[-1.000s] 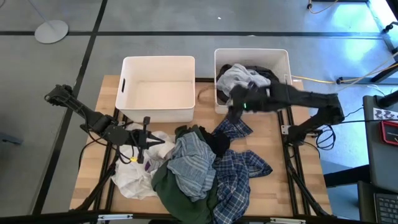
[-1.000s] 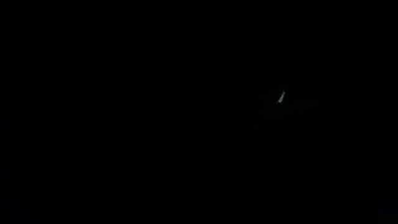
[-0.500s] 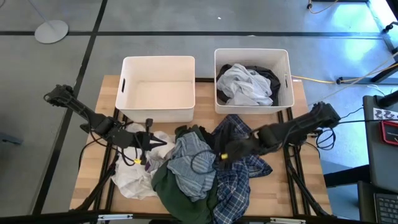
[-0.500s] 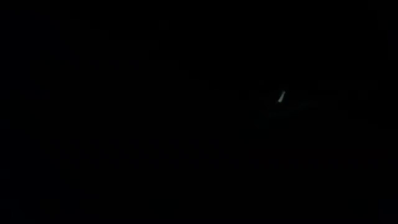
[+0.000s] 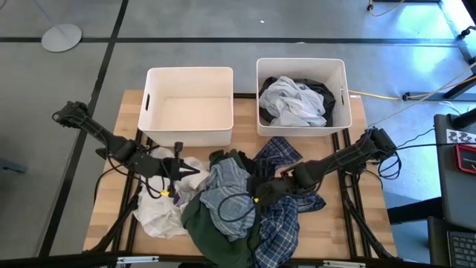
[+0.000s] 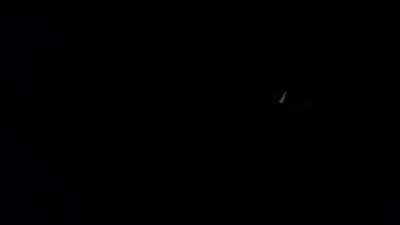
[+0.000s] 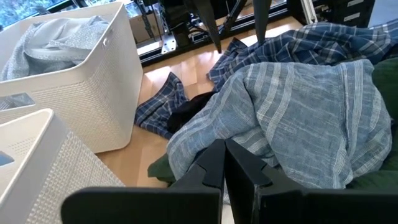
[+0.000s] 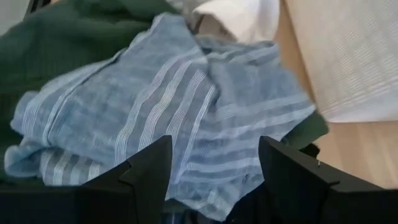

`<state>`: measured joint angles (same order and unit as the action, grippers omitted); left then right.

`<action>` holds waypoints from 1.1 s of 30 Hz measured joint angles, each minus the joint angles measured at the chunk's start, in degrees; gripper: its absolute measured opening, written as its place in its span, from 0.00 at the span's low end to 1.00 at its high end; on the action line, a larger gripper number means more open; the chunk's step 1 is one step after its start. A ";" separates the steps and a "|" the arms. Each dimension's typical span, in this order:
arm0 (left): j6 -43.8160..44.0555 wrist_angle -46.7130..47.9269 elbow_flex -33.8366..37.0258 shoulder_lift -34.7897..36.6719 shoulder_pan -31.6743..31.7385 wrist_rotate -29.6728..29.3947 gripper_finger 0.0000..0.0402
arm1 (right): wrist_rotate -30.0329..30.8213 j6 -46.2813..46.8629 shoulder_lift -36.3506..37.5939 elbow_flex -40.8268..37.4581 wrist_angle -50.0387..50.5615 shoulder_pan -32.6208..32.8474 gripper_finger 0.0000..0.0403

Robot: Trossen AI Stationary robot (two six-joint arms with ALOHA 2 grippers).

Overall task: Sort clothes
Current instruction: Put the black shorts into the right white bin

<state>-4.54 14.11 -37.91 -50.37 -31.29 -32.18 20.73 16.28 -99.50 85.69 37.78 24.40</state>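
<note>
Fingers of the right gripper (image 5: pixel 256 199) stand apart and empty just beside the blue striped shirt (image 5: pixel 227 195) atop the clothes pile, nearer than the shut, empty left gripper (image 5: pixel 172 186) across the pile.

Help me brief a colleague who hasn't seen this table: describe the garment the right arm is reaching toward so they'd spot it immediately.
On the wooden table, in front of the two white bins, lies a heap of clothes. The pale blue striped shirt sits crumpled on top at its middle, just ahead of the right gripper and its open fingers. Unlike the navy plaid shirt and dark green garment beside it, it has thin white stripes.
</note>
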 joint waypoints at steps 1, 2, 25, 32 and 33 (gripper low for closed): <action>0.01 0.01 0.00 0.00 0.00 0.00 0.00 | -1.13 0.60 0.00 0.00 0.74 0.00 0.60; 0.02 0.02 0.00 0.00 0.00 0.00 0.00 | -2.42 1.84 0.03 0.02 1.53 0.00 0.60; -0.01 0.00 0.00 0.00 0.00 0.00 0.00 | -0.42 19.06 1.46 -15.61 9.74 -2.98 0.60; 0.00 0.02 0.00 0.00 0.00 0.00 0.00 | -4.90 10.40 1.46 -19.48 -2.00 -6.53 0.60; 0.00 0.02 0.00 0.00 0.00 0.00 0.00 | -5.72 10.18 1.46 -19.92 -2.99 -6.95 0.60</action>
<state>-4.54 14.13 -37.91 -50.37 -31.29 -32.18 15.01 26.46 -98.04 65.77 34.79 17.45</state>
